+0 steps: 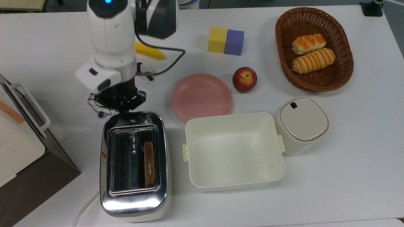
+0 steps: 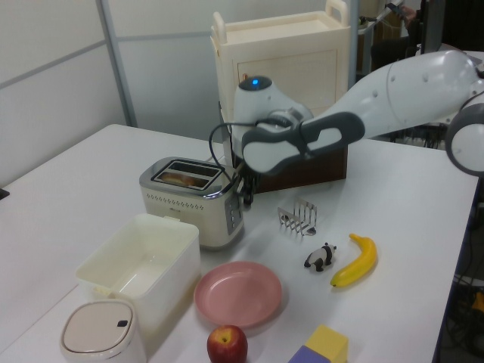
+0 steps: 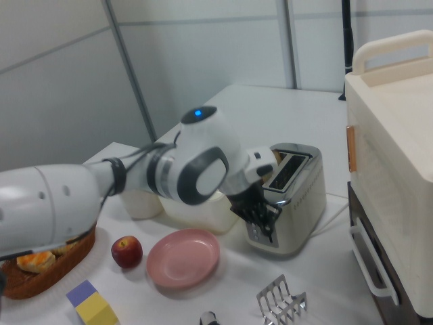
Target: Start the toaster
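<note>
End effector (image 1: 117,105) at toaster (image 1: 135,164) lever end; finger state: closed. No legible labels.

A pink plate (image 1: 202,97) lies beside a cream tub (image 1: 234,151), with a lidded white canister (image 1: 301,124) touching the tub's side. A red apple (image 1: 244,79) sits near the plate — a wicker basket (image 1: 344,74) holds two bread rolls (image 1: 312,52). Yellow and purple blocks (image 1: 226,41) stand together (touching). A banana (image 2: 357,261), panda figure (image 2: 321,256) and wire rack (image 2: 298,218) rest apart.
</note>
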